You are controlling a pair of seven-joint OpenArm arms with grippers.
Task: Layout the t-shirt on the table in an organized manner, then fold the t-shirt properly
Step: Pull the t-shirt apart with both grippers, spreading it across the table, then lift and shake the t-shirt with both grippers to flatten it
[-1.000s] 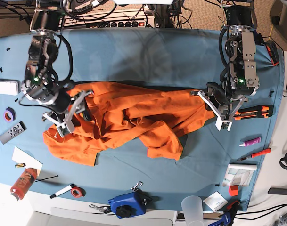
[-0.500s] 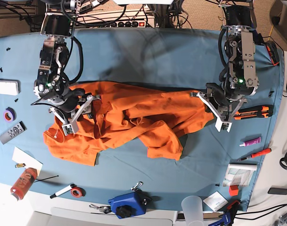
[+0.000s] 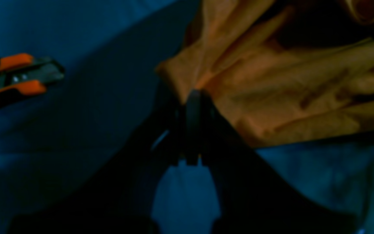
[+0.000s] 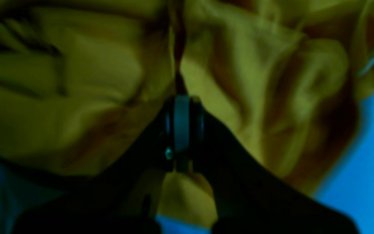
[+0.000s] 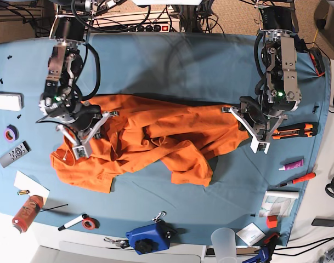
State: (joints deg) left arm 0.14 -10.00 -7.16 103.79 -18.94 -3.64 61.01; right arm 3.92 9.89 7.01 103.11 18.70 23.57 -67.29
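Fabric of the t-shirt [image 5: 150, 139] looks light and limp; both end effectors, left [image 3: 192, 97] and right [image 4: 181, 97], apparently pinch its opposite edges on the desk [image 5: 172, 66].

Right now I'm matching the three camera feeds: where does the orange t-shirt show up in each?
Base: the t-shirt lies crumpled across the middle of the table, between both arms.
Left wrist: upper right, its edge pinched in the left gripper.
Right wrist: fills most of the frame, looking yellow-green, around the right gripper.
Shared landmark: the blue table cloth.
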